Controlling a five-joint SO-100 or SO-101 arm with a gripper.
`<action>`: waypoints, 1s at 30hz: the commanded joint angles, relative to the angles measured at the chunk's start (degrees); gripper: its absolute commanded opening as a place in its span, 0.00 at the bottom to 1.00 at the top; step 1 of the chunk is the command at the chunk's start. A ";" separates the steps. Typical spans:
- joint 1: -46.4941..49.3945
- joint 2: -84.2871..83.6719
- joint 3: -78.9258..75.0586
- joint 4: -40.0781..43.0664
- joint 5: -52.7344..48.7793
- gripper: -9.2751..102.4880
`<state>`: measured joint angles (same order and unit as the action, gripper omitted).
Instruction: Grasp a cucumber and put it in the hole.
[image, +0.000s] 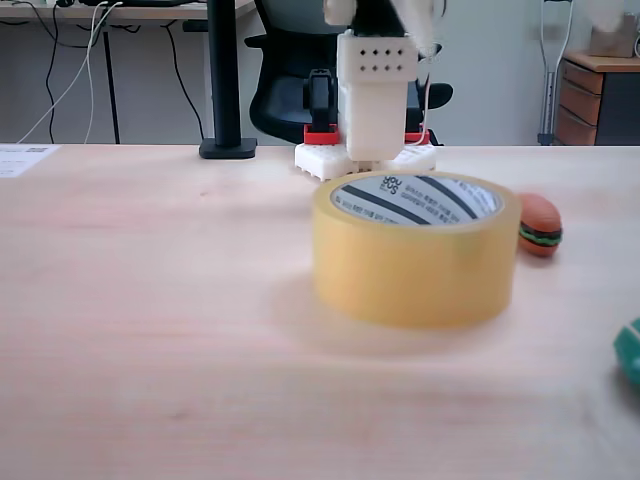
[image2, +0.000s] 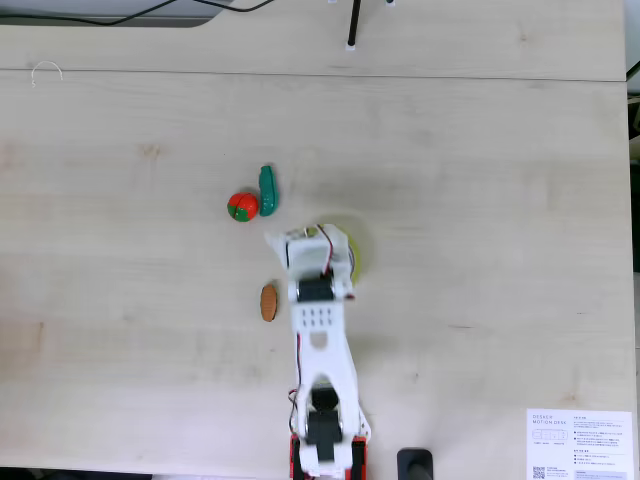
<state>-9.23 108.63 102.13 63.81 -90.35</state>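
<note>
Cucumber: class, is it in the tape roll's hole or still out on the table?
Out. In the overhead fixed view the cucumber lies on the table beside a red toy, apart from the tape roll.

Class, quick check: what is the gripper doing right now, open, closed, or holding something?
Gripper: partly open; seen from above it sits over the tape roll. The cucumber lies apart on the table, not held.
</note>
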 joint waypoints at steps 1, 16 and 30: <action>-0.88 -5.27 -7.29 -3.96 0.26 0.43; -1.85 -32.08 -31.99 -5.80 0.35 0.44; -5.54 -48.78 -47.55 -5.80 0.35 0.46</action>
<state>-13.36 59.68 61.79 59.77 -90.35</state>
